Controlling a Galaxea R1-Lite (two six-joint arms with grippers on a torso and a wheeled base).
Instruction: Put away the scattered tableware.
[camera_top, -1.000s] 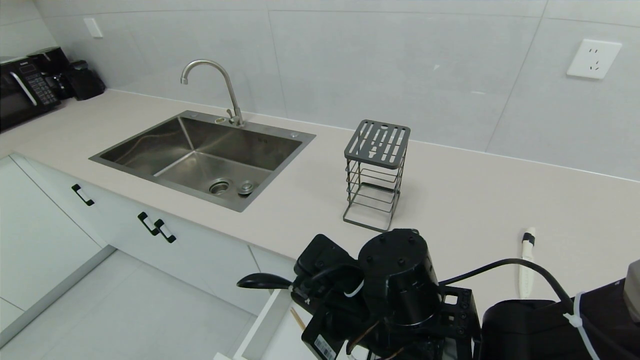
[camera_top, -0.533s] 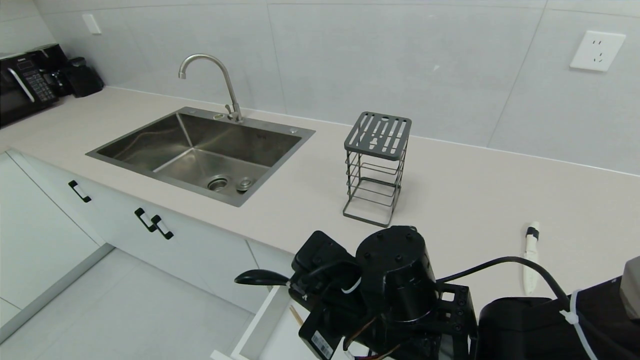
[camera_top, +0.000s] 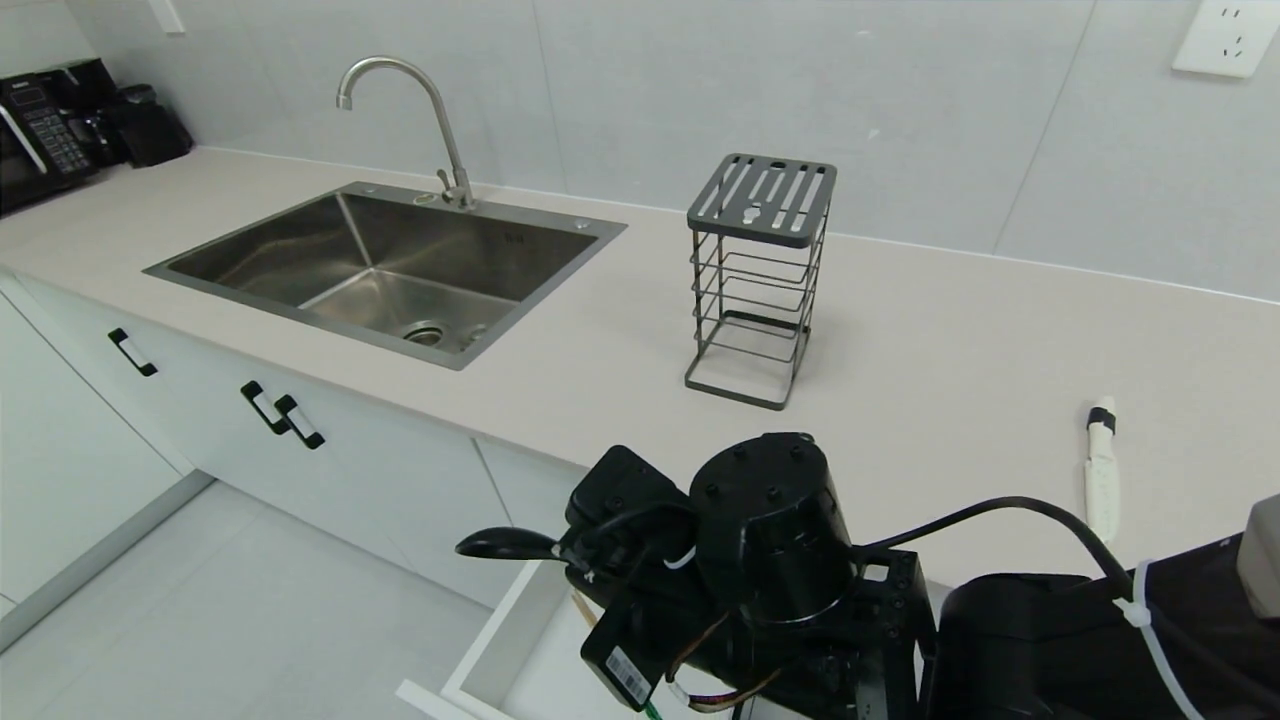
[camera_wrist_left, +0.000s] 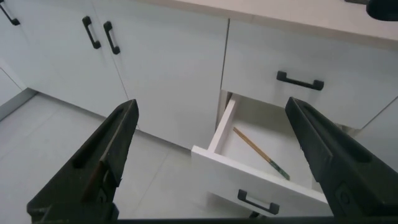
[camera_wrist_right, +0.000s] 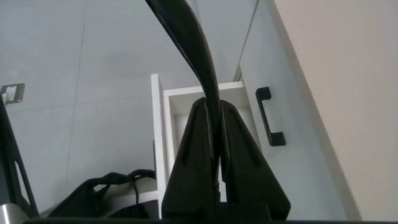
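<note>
- whole head view is shifting: sink (camera_top: 380, 260), rack (camera_top: 757, 280) and knife (camera_top: 1100, 470) are all sliding together in the picture, so I'm reading it as the camera moving, not the things. More of the open drawer (camera_top: 490, 650) is coming into view below the front edge of the bench (camera_top: 950, 380).
- left tool (camera_wrist_left: 211, 106) is hanging wide open and gripping nothing, looking down on the drawer. A thin wooden stick (camera_wrist_left: 258, 151) with a green tip, possibly a chopstick, is lying inside.
- spoon (camera_top: 505, 543) is keeping the same pose in the right tool (camera_top: 582, 562) across the frames, with no slip showing.
- right tool is clamping tight on the spoon's handle, jaws closed down to the handle's thickness.
- spoon is sitting off the bench, out past its front edge, with the bowl reaching beyond the drawer's near rim over the floor.
- my read: the robot is lining up over the drawer. The spoon is not yet released, so it probably needs bringing back over the drawer's inside before letting go.
- spoon is looking black, glossy and slim-handled, with an oval bowl, held roughly level.
- knife is lying flat near the bench's front edge toward its right end. It is white with a black band and is still waiting its turn.
</note>
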